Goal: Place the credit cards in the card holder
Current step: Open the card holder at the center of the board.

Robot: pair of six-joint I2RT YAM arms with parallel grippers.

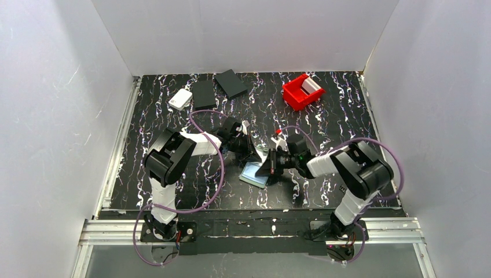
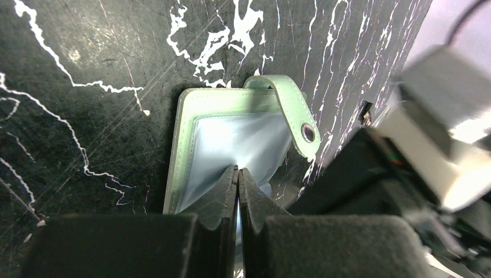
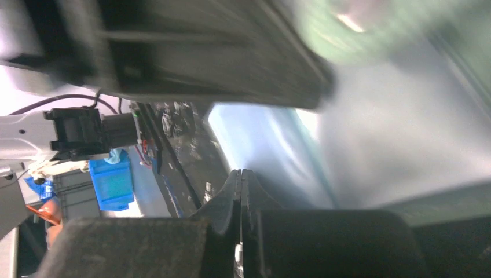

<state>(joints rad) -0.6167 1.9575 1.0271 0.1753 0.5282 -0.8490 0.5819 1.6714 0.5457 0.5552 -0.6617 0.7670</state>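
With left gripper and right gripper both closed, I am risking dragging the card holder toward 6 o'clock.

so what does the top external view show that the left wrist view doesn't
Only the top external view: the red bin, the white box and two black flat rectangles at the far edge. Only the left wrist view: the snap strap folded back, the clear pocket, and the left gripper shut with its tips at that pocket. Both: the open green card holder lying on the black marbled table.
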